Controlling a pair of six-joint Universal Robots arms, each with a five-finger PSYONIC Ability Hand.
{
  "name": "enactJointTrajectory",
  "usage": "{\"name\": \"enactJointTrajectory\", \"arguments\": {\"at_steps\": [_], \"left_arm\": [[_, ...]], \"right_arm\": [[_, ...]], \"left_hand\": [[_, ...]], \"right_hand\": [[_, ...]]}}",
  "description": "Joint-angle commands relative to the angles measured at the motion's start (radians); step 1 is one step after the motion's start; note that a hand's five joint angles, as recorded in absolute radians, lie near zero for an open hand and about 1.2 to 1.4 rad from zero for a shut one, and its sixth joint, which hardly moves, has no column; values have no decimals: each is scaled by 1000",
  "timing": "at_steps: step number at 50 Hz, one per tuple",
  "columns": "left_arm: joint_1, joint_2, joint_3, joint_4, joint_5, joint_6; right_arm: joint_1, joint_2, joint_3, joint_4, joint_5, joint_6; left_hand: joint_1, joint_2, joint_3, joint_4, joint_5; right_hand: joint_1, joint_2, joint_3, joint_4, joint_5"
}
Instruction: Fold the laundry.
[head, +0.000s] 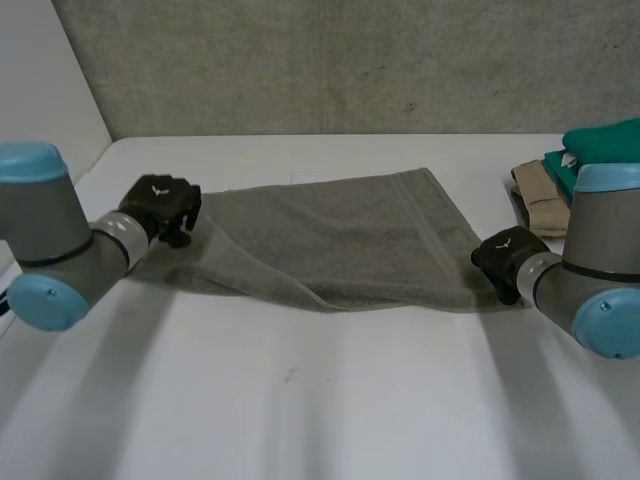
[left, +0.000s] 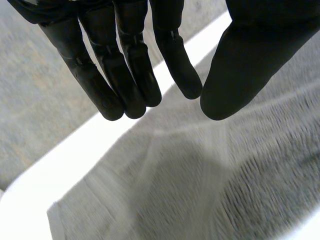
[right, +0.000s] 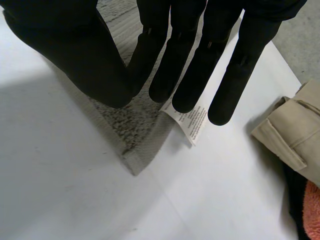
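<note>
A grey towel (head: 350, 240) lies spread across the middle of the white table (head: 300, 410). My left hand (head: 160, 205) is at the towel's far left corner. Its straight fingers (left: 130, 85) and thumb are apart above the cloth, and the towel (left: 200, 190) lies below them, with a crease running diagonally to the near edge. My right hand (head: 505, 255) is at the near right corner. There the thumb (right: 75, 55) presses the towel (right: 127, 130) against the fingers, just above the corner, where a white label (right: 192, 122) sticks out.
A stack of folded laundry sits at the right: green cloth (head: 600, 150) on top and a beige garment (head: 535, 200) (right: 295, 130) beside my right hand. An orange cloth (right: 310, 210) lies next to it. A concrete wall stands behind the table.
</note>
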Motion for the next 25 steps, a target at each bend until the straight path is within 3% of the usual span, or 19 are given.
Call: {"name": "enactJointTrajectory", "arguments": {"at_steps": [1, 5, 11, 18, 25], "left_arm": [[5, -20, 97, -55, 48, 1], [3, -104, 236, -130, 65, 20], [-8, -274, 483, -279, 116, 125], [-5, -430, 676, -333, 122, 245], [-2, -494, 742, -325, 119, 279]], "right_arm": [[-7, -5, 27, -13, -12, 7], [-11, -6, 38, -28, -16, 15], [-13, -20, 67, -56, -24, 16], [-11, -42, 99, -88, -38, 16], [-13, -46, 113, -92, -44, 16]], "left_hand": [[-56, -54, -56, -56, -57], [-425, -424, -426, -426, -427], [-611, -609, -611, -611, -612], [-541, -539, -541, -541, -542], [-459, -457, -459, -459, -460]], "right_hand": [[253, 215, 209, 202, 221], [253, 215, 209, 202, 221], [115, 77, 71, 64, 83], [71, 32, 27, 20, 39], [71, 32, 27, 20, 39]]}}
